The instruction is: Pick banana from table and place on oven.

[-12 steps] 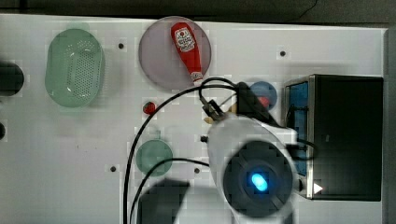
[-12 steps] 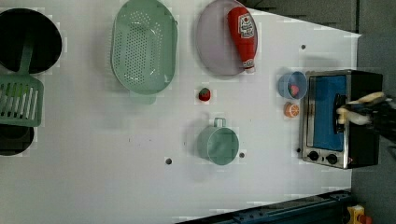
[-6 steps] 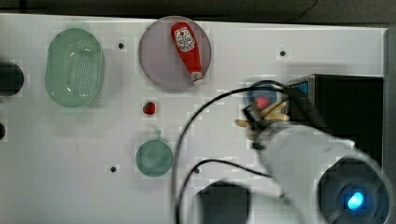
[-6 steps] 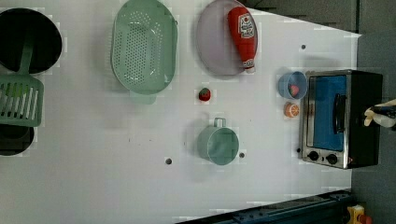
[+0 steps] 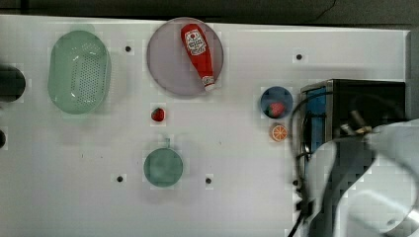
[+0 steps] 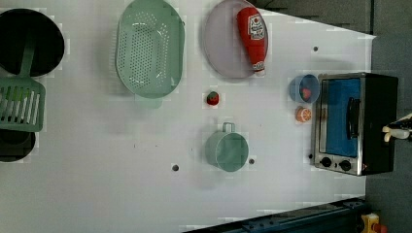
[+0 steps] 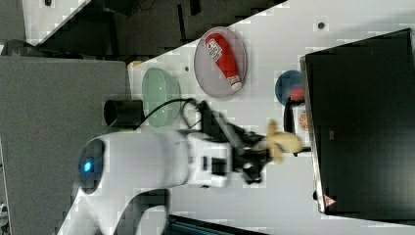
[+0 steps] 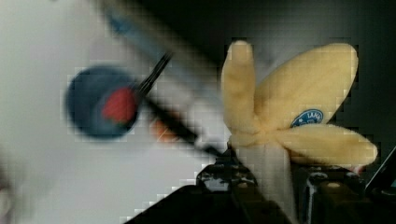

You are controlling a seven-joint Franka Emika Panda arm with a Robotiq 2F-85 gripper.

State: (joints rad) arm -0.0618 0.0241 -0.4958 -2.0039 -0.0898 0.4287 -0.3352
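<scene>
The pale-yellow banana (image 8: 289,116) with splayed peel strips is up in the air, and my gripper (image 8: 273,186) is shut on its whitish stub. In the right view the banana (image 7: 281,142) hangs at the front edge of the oven (image 7: 362,122), held out from my gripper (image 7: 264,149). In the left view the banana (image 6: 398,132) shows just past the oven (image 6: 354,121) on the left view's right. In the top view my arm covers the lower part of the oven (image 5: 365,96). The white table (image 5: 237,148) lies below.
By the oven front sit a blue bowl (image 5: 276,102) and an orange slice (image 5: 278,132). Further off are a ketchup bottle (image 5: 197,54) on a purple plate (image 5: 168,69), a green colander (image 5: 79,71), a green cup (image 5: 163,167) and a strawberry (image 5: 157,114).
My arm has carried the banana from above the table near the blue bowl toward the top view's right, over to the oven. The grip on the banana has stayed shut.
</scene>
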